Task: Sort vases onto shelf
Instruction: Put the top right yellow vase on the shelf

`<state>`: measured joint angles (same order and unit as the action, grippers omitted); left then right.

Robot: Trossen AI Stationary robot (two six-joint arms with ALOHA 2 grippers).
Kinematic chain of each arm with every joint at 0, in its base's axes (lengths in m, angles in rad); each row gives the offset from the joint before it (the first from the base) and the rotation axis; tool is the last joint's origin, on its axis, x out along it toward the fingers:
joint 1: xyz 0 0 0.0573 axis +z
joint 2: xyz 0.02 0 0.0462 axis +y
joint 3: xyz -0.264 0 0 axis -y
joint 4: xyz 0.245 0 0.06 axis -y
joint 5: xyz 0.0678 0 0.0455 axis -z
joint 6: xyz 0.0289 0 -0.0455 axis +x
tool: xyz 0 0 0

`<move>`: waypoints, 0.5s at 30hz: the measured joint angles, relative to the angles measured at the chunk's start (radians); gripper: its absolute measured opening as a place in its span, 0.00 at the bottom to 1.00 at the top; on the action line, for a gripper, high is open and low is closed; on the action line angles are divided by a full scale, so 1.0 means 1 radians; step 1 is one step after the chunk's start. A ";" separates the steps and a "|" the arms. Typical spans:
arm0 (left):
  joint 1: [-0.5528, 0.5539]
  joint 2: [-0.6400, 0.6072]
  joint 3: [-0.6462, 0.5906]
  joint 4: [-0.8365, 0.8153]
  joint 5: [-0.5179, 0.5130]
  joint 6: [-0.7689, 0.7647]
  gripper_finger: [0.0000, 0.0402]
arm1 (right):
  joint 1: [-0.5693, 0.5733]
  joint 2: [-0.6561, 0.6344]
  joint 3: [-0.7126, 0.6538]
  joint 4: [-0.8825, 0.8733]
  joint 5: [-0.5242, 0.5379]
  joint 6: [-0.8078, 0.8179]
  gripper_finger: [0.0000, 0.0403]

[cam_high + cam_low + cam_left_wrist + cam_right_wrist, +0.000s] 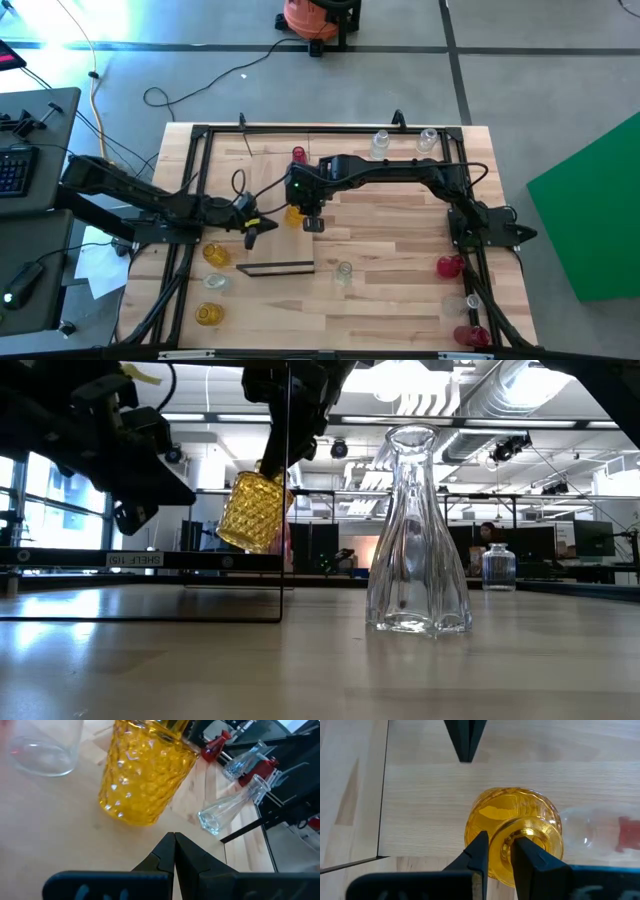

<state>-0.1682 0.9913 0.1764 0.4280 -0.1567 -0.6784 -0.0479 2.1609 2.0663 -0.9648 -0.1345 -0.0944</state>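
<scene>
Above shelf (pixel 275 215), yellow vase (pixel 253 510) tilted, mouth up.

Held vase (pixel 145 770): amber-yellow glass, raised diamond pattern. Right gripper (pixel 497 851): black fingers. Left gripper (pixel 174 851): black. Tall vase (pixel 416 535): clear, vertically ribbed. Counter (pixel 400 310): light wood, black frame. Corner vases (pixel 450 266): red.

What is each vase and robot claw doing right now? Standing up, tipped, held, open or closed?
Yellow vase: tilted, lifted above the shelf, held by its rim.
Right gripper: shut on the yellow vase.
Left gripper: shut, empty, pointing at the yellow vase.
Tall clear vase: upright on the table.
Small clear bottle: upright, farther back.
</scene>
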 joint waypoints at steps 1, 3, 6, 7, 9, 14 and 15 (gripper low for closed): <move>0.007 0.025 0.002 0.027 0.005 0.001 0.00 | 0.000 0.000 0.000 0.001 0.000 0.000 0.09; 0.023 0.076 0.017 0.073 0.015 0.008 0.00 | 0.000 0.000 0.000 0.003 0.000 0.000 0.09; 0.049 0.147 0.054 0.105 0.042 0.034 0.00 | 0.000 0.000 0.000 0.006 0.000 0.000 0.09; 0.059 0.169 0.066 0.103 0.054 0.038 0.00 | 0.000 0.000 0.000 0.005 0.000 0.000 0.09; 0.075 0.215 0.090 0.101 0.087 0.050 0.00 | 0.000 0.000 0.000 0.006 0.000 0.000 0.09; 0.100 0.304 0.137 0.102 0.139 0.072 0.00 | 0.000 0.000 0.000 0.005 0.000 0.000 0.09; 0.103 0.315 0.143 0.102 0.142 0.074 0.00 | 0.000 0.000 0.000 0.004 0.000 0.000 0.09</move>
<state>-0.0653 1.3060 0.3197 0.5297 -0.0150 -0.6048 -0.0481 2.1609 2.0663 -0.9607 -0.1341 -0.0944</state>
